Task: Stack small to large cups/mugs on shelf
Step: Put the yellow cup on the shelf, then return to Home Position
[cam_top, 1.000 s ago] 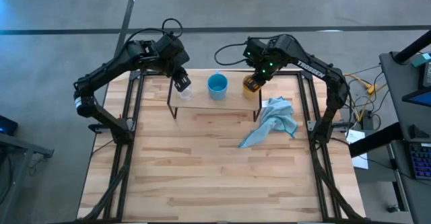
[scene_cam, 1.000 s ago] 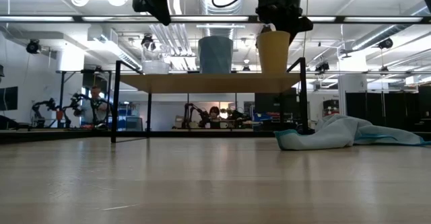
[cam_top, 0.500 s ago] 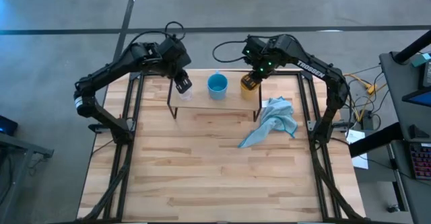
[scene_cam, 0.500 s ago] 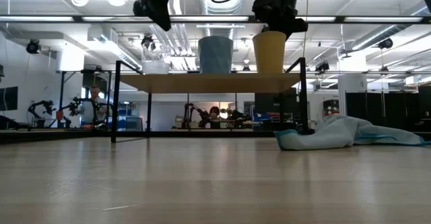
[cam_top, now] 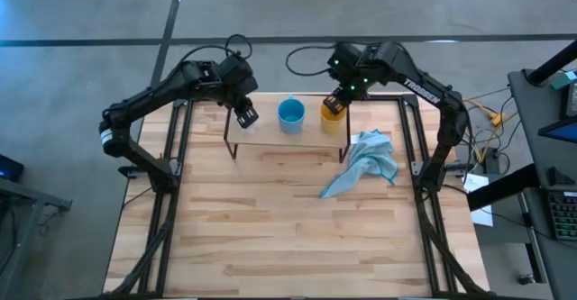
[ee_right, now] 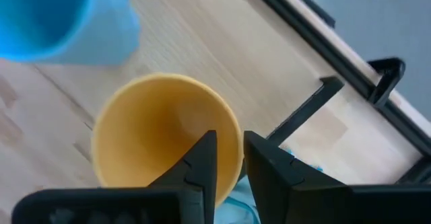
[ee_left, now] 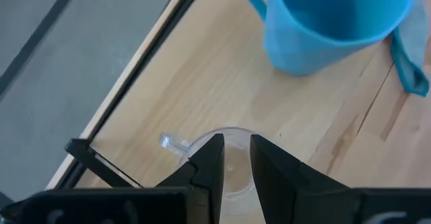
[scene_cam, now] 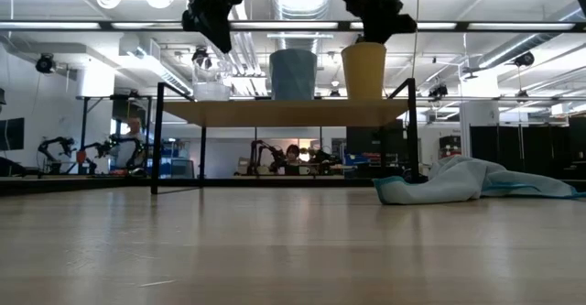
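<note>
Three cups stood in a row on the shelf (cam_top: pixel 287 140) when you checked the high view: the clear glass (cam_top: pixel 246 126), the light blue cup (cam_top: pixel 290 114) and the yellow-orange cup (cam_top: pixel 334 111). The left gripper (cam_top: pixel 244 113) hung over the glass, the right gripper (cam_top: pixel 341 97) over the yellow-orange cup; a blue cloth (cam_top: pixel 365 163) lay on the table (cam_top: pixel 288 237).

You saw in the low view all three cups side by side on the board, none nested.

You saw in the left wrist view the fingers (ee_left: pixel 210 160) nearly together above the glass rim, holding nothing.

You saw in the right wrist view fingers (ee_right: pixel 202 163) almost closed over the yellow-orange cup's rim; whether they pinched it, you could not tell.

Judged from this, placement was done; nesting small into large remained.
</note>
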Motion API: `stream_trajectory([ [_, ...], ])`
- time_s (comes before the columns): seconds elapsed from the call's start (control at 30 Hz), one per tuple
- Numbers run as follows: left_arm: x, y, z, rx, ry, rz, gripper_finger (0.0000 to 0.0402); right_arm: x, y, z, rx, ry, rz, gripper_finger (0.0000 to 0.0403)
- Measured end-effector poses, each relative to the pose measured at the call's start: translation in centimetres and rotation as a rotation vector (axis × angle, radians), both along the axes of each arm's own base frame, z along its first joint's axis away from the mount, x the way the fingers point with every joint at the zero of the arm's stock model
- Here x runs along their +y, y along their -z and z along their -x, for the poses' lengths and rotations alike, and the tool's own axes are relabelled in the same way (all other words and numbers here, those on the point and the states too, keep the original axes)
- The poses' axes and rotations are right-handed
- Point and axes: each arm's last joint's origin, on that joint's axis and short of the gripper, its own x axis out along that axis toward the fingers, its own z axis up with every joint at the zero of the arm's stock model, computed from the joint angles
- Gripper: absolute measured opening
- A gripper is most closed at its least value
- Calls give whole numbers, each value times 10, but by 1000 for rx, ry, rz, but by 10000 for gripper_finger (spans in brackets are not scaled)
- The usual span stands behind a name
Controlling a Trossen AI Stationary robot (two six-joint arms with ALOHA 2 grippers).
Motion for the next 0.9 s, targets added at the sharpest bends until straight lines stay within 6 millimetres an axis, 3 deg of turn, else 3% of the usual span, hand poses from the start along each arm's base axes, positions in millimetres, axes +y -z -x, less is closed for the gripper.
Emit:
stream_trajectory([
  [0.23,-1,-13,3,-37,1,-19,59,8,-36,13,-75,-3,36,68],
  [0.4,-10,-43,16,-149,28,-35,59,20,-75,31,-223,-15,105,72],
  [0.63,-35,-99,63,-369,54,-124,59,45,-109,76,-362,-21,177,73],
  [0.8,-52,-114,98,-462,40,-155,59,63,-127,110,-450,5,199,68],
  [0.9,-61,-115,114,-545,-38,-62,59,78,-134,127,-508,13,147,71],
])
